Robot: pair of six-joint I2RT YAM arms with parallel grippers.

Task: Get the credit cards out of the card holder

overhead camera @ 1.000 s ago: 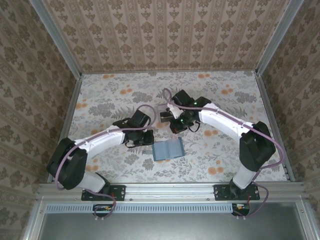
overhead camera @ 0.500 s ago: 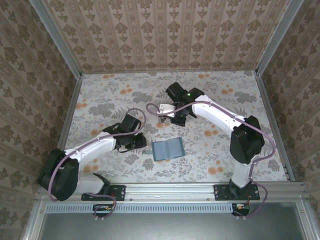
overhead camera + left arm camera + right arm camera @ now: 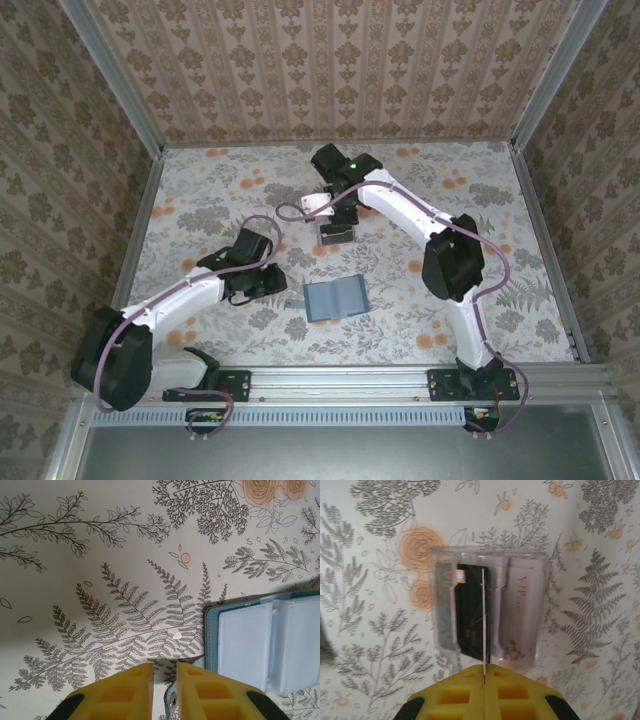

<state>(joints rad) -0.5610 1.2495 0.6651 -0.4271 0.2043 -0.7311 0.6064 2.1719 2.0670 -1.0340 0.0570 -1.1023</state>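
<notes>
- Left gripper: nearest the arm bases, left of centre, low over the table. Its yellow fingers stand a narrow gap apart, with nothing gripped between them.
- Snap tab: a teal strap end with a metal stud, seen through the gap by the right-hand finger. Whether either finger touches it cannot be told.
- Card holder: lies flat and spread open on the table, just right of the left gripper and apart from its fingertips. It has a teal border, two grey-blue panels facing up and pale sleeves on the inside. It sits on the near side of the right gripper and nearer the left one.
- Right gripper: reaches toward the middle of the table, beyond the card holder. Its fingers are pressed together on a credit card, which is held upright and edge-on, so it shows as one thin pale line.
- Clear tray: a see-through plastic holder with divided slots, lying on the table directly under the right gripper, well apart from the card holder.
- Dark card: lies in the tray's middle slot, behind the edge of the held card.
- Pale card: lies in the tray's right-hand slot beside the dark one, printed "VIP" with a small red motif.
- Patterned wall: closes off the far side of the table.
</notes>
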